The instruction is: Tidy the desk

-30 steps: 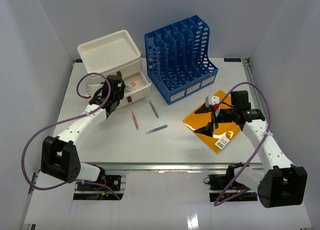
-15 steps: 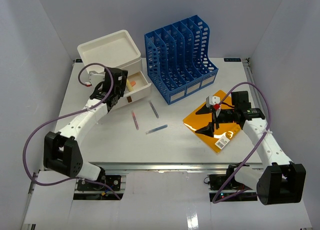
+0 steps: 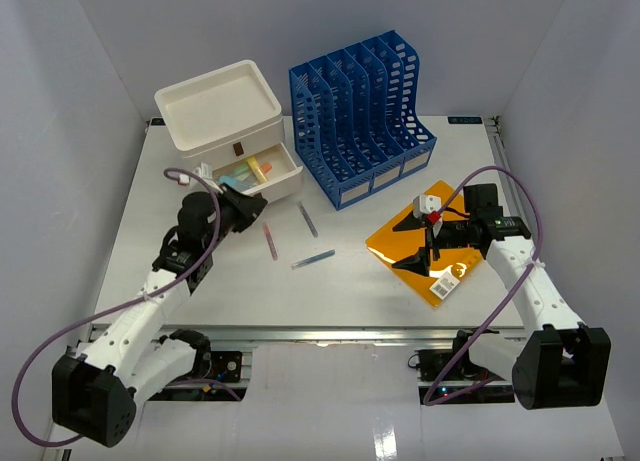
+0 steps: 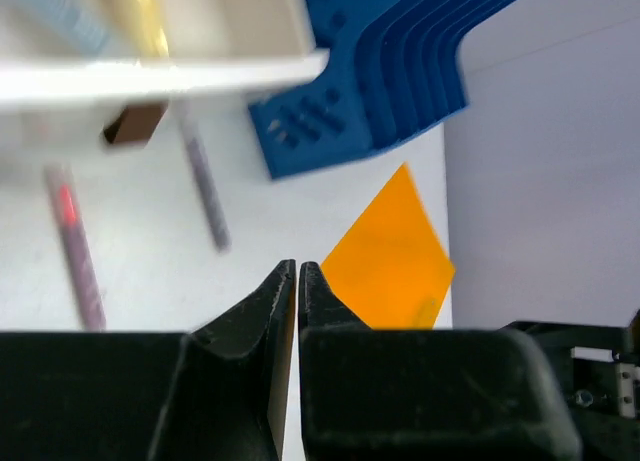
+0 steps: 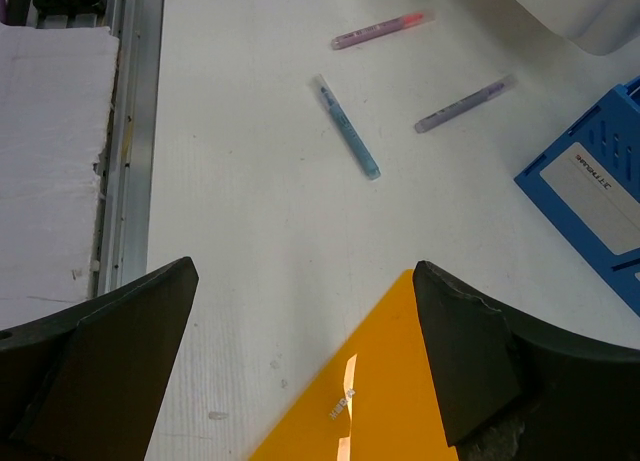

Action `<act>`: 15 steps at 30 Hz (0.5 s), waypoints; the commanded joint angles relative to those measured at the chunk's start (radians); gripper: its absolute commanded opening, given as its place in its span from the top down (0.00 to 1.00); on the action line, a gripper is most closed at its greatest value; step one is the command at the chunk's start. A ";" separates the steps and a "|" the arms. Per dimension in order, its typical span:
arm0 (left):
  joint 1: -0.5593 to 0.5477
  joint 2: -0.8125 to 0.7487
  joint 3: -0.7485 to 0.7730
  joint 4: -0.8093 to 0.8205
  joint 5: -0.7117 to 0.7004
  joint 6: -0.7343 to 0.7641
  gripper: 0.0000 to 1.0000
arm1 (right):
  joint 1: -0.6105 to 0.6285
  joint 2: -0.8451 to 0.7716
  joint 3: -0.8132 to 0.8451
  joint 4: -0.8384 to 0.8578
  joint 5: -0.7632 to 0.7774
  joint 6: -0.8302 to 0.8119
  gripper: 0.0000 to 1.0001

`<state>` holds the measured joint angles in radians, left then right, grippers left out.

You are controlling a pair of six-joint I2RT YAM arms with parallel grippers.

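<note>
On the white desk (image 3: 330,296) lie a pink pen (image 3: 270,241), a grey-purple pen (image 3: 307,219) and a blue pen (image 3: 313,259). My left gripper (image 3: 256,203) hovers just in front of the open drawer (image 3: 272,171) of the white drawer box (image 3: 215,106); its jaws (image 4: 298,266) are shut with nothing between them. Several pens lie in the drawer. My right gripper (image 3: 410,244) stands open over the left part of the orange folder (image 3: 435,261). In the right wrist view the fingers straddle the folder's corner (image 5: 370,401) without touching it.
A blue file rack (image 3: 360,121) with several slots stands at the back, right of the drawer box. A metal rail (image 5: 130,131) runs along the desk's near edge. White walls close in on both sides.
My left arm has pulled back from the drawer toward the near side, and its jaws opened and then shut empty. The drawer's pens now show. My right arm has barely moved.
</note>
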<state>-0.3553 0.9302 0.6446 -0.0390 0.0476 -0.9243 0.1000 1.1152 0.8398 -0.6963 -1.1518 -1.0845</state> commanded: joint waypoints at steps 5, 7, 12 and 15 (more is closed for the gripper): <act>0.003 -0.111 -0.390 0.348 -0.172 -0.541 0.84 | -0.046 0.017 0.012 -0.024 -0.045 -0.022 0.09; 0.003 -0.059 -0.414 0.400 -0.232 -0.593 0.84 | -0.052 0.021 0.012 -0.027 -0.046 -0.024 0.09; 0.003 0.127 -0.376 0.509 -0.325 -0.645 0.81 | -0.062 0.026 0.015 -0.036 -0.051 -0.030 0.10; 0.004 0.222 -0.319 0.519 -0.368 -0.678 0.79 | -0.064 0.026 0.017 -0.038 -0.054 -0.033 0.10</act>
<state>-0.3552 1.0696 0.2523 0.3699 -0.2098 -1.4985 0.0448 1.1398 0.8398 -0.7092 -1.1656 -1.0934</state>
